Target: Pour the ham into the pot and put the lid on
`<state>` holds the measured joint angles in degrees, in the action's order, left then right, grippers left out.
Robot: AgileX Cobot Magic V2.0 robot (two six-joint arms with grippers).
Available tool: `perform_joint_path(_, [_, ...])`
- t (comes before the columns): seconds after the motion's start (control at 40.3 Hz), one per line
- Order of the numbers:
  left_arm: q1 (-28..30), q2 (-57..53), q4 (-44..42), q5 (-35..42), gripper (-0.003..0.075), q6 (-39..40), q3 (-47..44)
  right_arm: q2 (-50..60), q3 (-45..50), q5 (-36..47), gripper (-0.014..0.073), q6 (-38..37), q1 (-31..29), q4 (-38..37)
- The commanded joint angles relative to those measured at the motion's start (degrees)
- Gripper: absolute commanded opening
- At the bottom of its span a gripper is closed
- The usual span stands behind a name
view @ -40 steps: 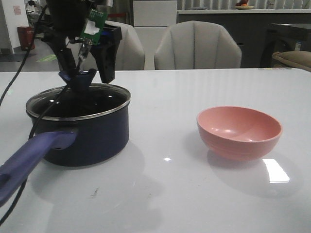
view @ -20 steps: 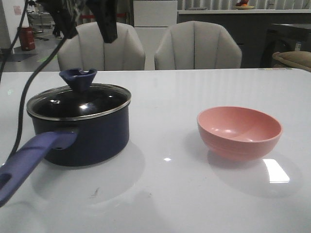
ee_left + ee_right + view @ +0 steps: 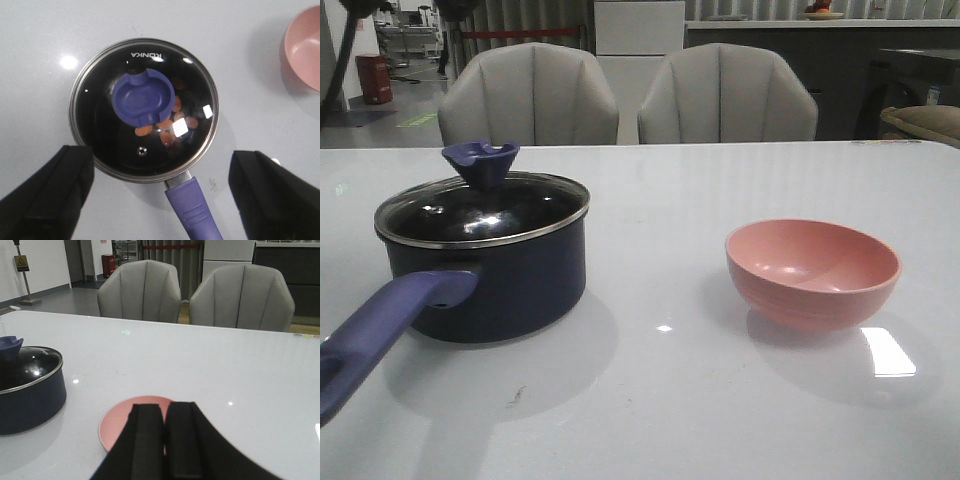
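The dark navy pot (image 3: 510, 285) stands at the table's left with its blue-purple handle (image 3: 380, 330) pointing toward the front. The glass lid (image 3: 485, 210) sits flat on it, blue knob (image 3: 480, 162) up. In the left wrist view the orange ham slices (image 3: 165, 122) show through the lid (image 3: 100, 135) inside the pot. My left gripper (image 3: 161, 190) is open wide and empty, high above the pot; its fingertips still show at the top left edge of the front view. My right gripper (image 3: 164, 410) is shut and empty above the pink bowl (image 3: 117, 422).
The salmon-pink bowl (image 3: 812, 272) stands empty at the table's right. Two grey chairs (image 3: 528, 95) (image 3: 725, 95) stand behind the far table edge. The pot also shows at the edge of the right wrist view (image 3: 30, 400).
My left gripper has let go of the lid's knob and risen up to the top edge of the front view. The lid stays seated on the pot. The bowl has not moved.
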<state>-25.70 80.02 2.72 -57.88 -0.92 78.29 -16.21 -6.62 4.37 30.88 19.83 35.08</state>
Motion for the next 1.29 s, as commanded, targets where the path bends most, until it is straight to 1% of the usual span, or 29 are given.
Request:
perform_joint_path(0.0, [-0.6, -7.9, 0.7, 9.4, 0.0582, 0.0, -6.0, -0.4, -1.7, 3.5, 0.0149, 0.3, 0.1, -0.1])
perform_joint_path(0.347, [-0.6, -31.0, 0.8, 34.5, 0.0582, 0.0, -34.9, -0.4, -1.7, 3.5, 0.0149, 0.3, 0.1, -0.1])
perform_joint_path(0.471, [-0.6, -38.2, 1.2, 42.1, 0.0582, 0.0, -43.6, -0.4, -1.7, 3.5, 0.0149, 0.3, 0.1, -0.1])
perform_joint_path(0.595, [-0.6, -47.0, 3.7, 50.8, 0.0582, 0.0, -51.0, -0.4, -1.7, 3.5, 0.0149, 0.3, 0.1, -0.1])
perform_joint_path(0.67, [-0.6, -51.4, 3.7, 53.6, 0.0582, 0.0, -53.9, -0.4, -1.7, 3.5, 0.0149, 0.3, 0.1, -0.1])
perform_joint_path(0.794, [-0.6, -57.2, 3.7, 53.5, 0.0575, 0.0, -57.3, -0.4, -1.7, 3.5, 0.0149, 0.3, 0.1, -0.1])
perform_joint_path(0.868, [-0.6, -58.7, 3.7, 52.8, 0.0499, 0.0, -57.7, -0.4, -1.7, 3.5, 0.0149, 0.3, 0.1, -0.1])
perform_joint_path(0.918, [-0.6, -59.3, 3.7, 52.8, 0.0408, 0.0, -57.7, -0.4, -1.7, 3.5, 0.0149, 0.3, 0.1, -0.1])
perform_joint_path(0.967, [-0.6, -59.7, 3.7, 53.1, 0.0293, 0.0, -57.7, -0.4, -1.7, 3.5, 0.0149, 0.3, 0.1, -0.1])
perform_joint_path(1.017, [-0.6, -59.7, 3.7, 53.2, 0.0152, 0.0, -57.7, -0.4, -1.7, 3.5, 0.0149, 0.3, 0.1, -0.1])
perform_joint_path(1.042, [-0.6, -59.7, 3.7, 53.2, 0.0102, 0.0, -57.7, -0.4, -1.7, 3.5, 0.0149, 0.3, 0.1, -0.1])
perform_joint_path(1.116, [-0.6, -59.7, 3.7, 52.6, 0.0141, 0.0, -57.7, -0.4, -1.7, 3.5, 0.0149, 0.3, 0.1, -0.1])
perform_joint_path(1.265, [-0.6, -59.6, 4.0, 52.2, 0.0132, 0.0, -57.9, -0.4, -1.7, 3.5, 0.0149, 0.3, 0.1, -0.1])
